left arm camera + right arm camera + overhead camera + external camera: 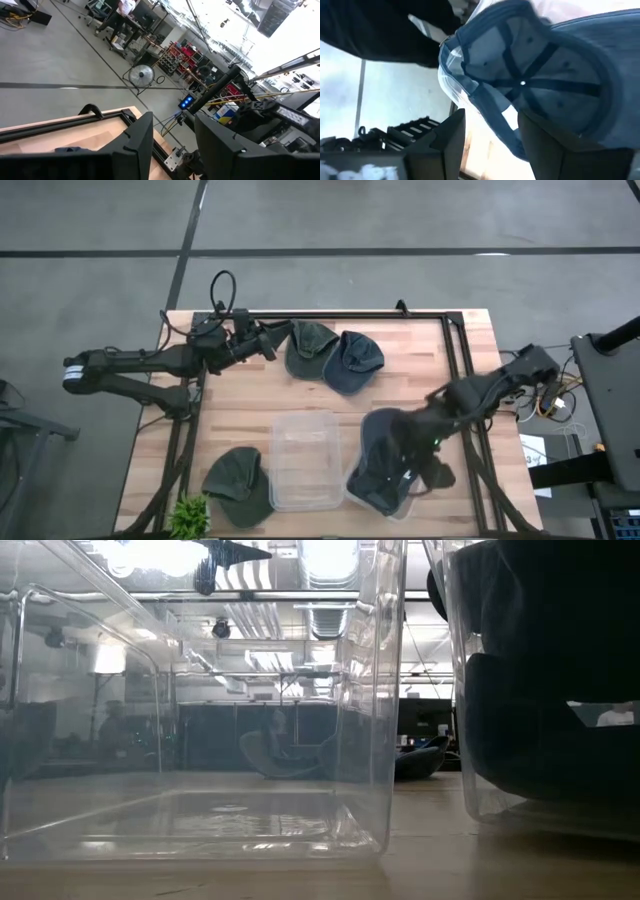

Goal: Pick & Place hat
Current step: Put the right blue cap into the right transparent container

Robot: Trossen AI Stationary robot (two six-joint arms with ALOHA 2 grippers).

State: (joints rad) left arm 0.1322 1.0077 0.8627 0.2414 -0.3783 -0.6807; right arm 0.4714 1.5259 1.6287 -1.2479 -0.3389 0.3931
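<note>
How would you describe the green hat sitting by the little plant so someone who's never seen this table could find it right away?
Start at the wooden table and find the clear empty bin near its middle. Just left of the bin lies the olive green hat, with a small leafy plant at the table corner beside it. Unlike the two hats overlapping at the far edge, it lies alone, away from both arms.

Both arms are dark, almost black; the left arm (140, 365) has a white band at its elbow and a black cable loop (222, 285), and the fingers (137, 145) look flat and blocky
</note>
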